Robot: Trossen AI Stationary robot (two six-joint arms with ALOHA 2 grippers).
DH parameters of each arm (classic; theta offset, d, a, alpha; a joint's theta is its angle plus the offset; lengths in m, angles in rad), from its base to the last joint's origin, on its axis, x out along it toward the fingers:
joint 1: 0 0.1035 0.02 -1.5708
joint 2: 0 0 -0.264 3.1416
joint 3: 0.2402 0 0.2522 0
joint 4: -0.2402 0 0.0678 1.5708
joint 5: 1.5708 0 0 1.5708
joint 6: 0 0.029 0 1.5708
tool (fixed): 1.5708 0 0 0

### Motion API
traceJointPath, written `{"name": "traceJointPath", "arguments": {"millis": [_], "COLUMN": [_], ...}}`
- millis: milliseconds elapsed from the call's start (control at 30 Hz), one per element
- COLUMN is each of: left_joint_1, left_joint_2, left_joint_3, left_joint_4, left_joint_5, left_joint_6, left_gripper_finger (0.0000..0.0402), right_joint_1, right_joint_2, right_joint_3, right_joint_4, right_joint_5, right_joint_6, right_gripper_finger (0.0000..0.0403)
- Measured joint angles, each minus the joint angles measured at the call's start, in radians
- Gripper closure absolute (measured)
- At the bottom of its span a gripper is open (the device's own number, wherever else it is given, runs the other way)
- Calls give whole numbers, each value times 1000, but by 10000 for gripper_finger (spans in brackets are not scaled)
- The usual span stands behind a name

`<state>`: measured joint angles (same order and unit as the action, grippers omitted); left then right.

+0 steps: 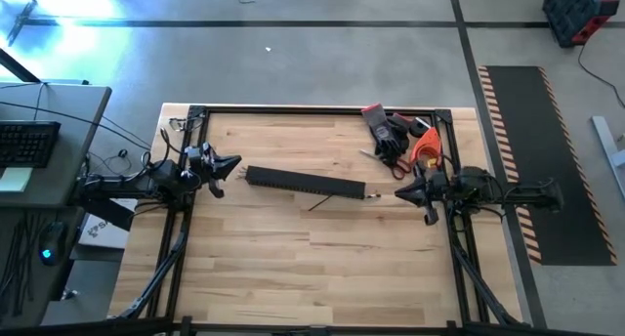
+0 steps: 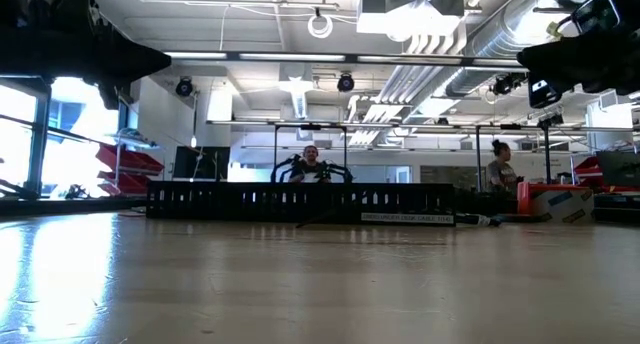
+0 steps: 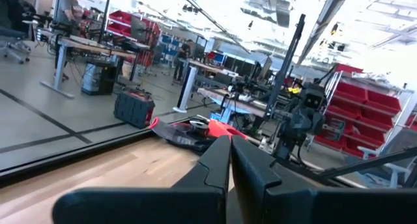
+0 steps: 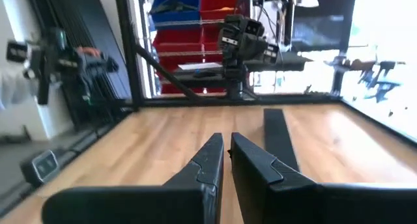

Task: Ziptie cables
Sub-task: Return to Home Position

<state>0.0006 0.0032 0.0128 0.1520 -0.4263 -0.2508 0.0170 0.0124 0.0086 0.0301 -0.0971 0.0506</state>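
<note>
Your black duct (image 1: 305, 183) carries a white label (image 2: 407, 217), too small to read. The cables (image 1: 318, 205) poke out by its right half, mid-tabletop (image 1: 293, 277), untouched. Left gripper (image 1: 234, 163) and right gripper (image 1: 398, 194): fingers clenched, empty.

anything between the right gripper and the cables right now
Mostly the black duct: it is closed over the cables, so only thin ends poke out at its end nearest the right gripper. Between those ends and the gripper there is only bare table.
</note>
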Motion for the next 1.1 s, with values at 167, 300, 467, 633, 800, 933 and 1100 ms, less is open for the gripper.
{"name": "traceJointPath", "arguments": {"millis": [167,300,467,633,800,933,1100], "left_joint_1": [0,0,0,0,7,-17,-38], "left_joint_2": [0,0,0,0,0,0,0], "left_joint_3": [0,0,0,0,0,0,0], "left_joint_4": [1,1,1,-4,-95,-102,-116], "left_joint_5": [0,0,0,0,24,101,217], "left_joint_6": [0,0,0,3,173,270,321], "left_gripper_finger": [401,401,402,401,402,402,402], "right_joint_1": [0,0,0,0,0,0,0], "right_joint_2": [0,0,0,0,1,1,1], "right_joint_3": [0,0,0,0,0,0,0], "right_joint_4": [0,0,0,0,0,-1,-2], "right_joint_5": [0,-1,-1,-1,-4,-5,-5], "right_joint_6": [-55,-51,-51,-51,-51,-51,-51], "right_gripper_finger": [387,387,387,387,387,387,387]}}
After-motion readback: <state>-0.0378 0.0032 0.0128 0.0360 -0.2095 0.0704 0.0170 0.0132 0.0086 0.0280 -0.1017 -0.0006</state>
